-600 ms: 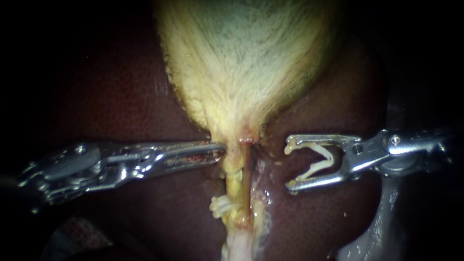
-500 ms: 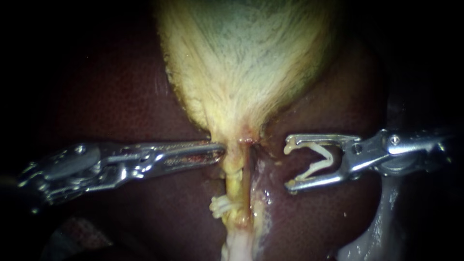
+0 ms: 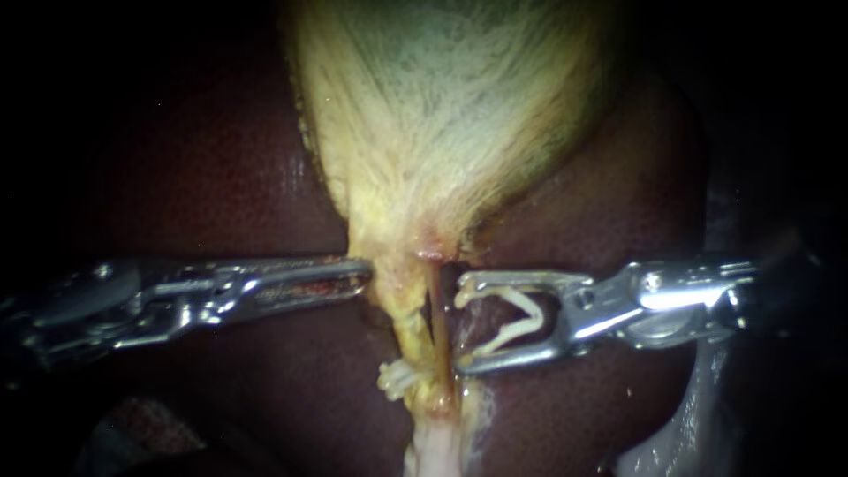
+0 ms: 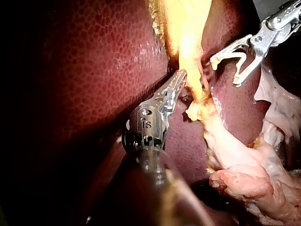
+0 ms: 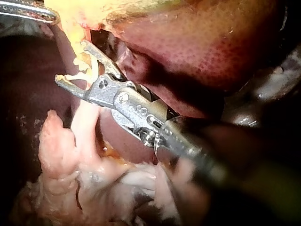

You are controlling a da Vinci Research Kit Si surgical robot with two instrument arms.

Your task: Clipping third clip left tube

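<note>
My right instrument point(image 3: 459, 327) claw, spread, cradles an open white plastic clip point(image 3: 528, 309) just short of the yellow left tube point(image 3: 411, 322). My left instrument point(image 3: 364, 276) claw pinches the pale gallbladder neck point(image 3: 393, 261). Risk: closing now traps the thin reddish tube point(image 3: 435, 309) between, so 2 tubes get clipped.

Counts — two instruments: my left instrument point(image 3: 364, 276), my right instrument point(image 3: 459, 325). One gallbladder point(image 3: 442, 115), one liver point(image 3: 212, 177). Two tubes: left tube point(image 3: 408, 322), thin reddish tube point(image 3: 436, 309). Three clips — open clip point(image 3: 528, 305), two white clips point(image 3: 397, 375).
</note>
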